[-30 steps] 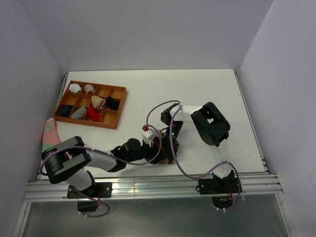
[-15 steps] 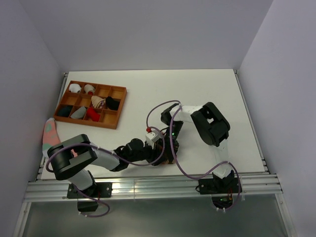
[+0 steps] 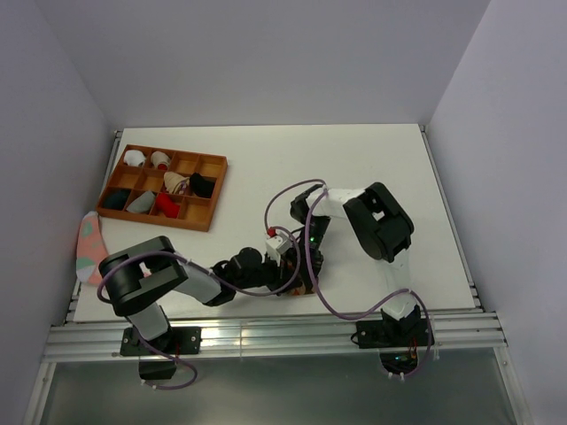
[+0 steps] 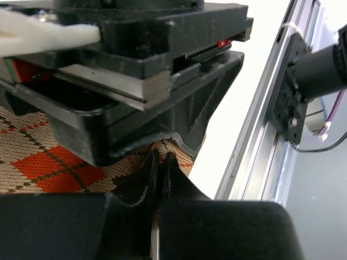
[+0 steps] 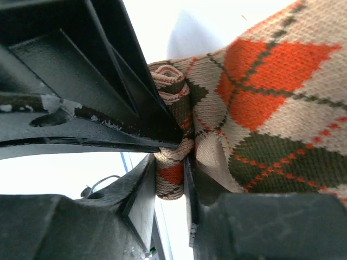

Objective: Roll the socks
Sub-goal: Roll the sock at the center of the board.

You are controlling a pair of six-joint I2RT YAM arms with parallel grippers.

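- The argyle sock (image 5: pixel 271 108), tan with orange diamonds, lies on the white table (image 3: pixel 372 159). It sits low in the middle of the overhead frame, mostly hidden there under both wrists. I judge you are partway through rolling it.
- Its rolled end (image 5: pixel 172 103) is a tight coil just left of centre in the right wrist view. The flat remainder spreads toward the right of that frame.
- Your right gripper (image 5: pixel 171 187) is clamped on that coil, jaws narrowed onto the fabric from both sides.
- Your left gripper (image 4: pixel 160 173) has its jaws pressed together at the sock's edge, low centre of the left wrist view. You cannot tell from here whether a fold of fabric is caught between them.
- To do this step well, hold the coil firm with the right and turn it toward the flat part, so each wrap lands square on the last. Use the left to tension the loose edge so the coil neither cones nor springs open.
- The two grippers sit almost touching, so make small moves, one arm at a time.
- Farther out, the wooden compartment tray (image 3: pixel 177 153) holds small bundles at upper left. The pink sock (image 3: pixel 89 241) lies at the left edge, well apart, and is yours to roll later.
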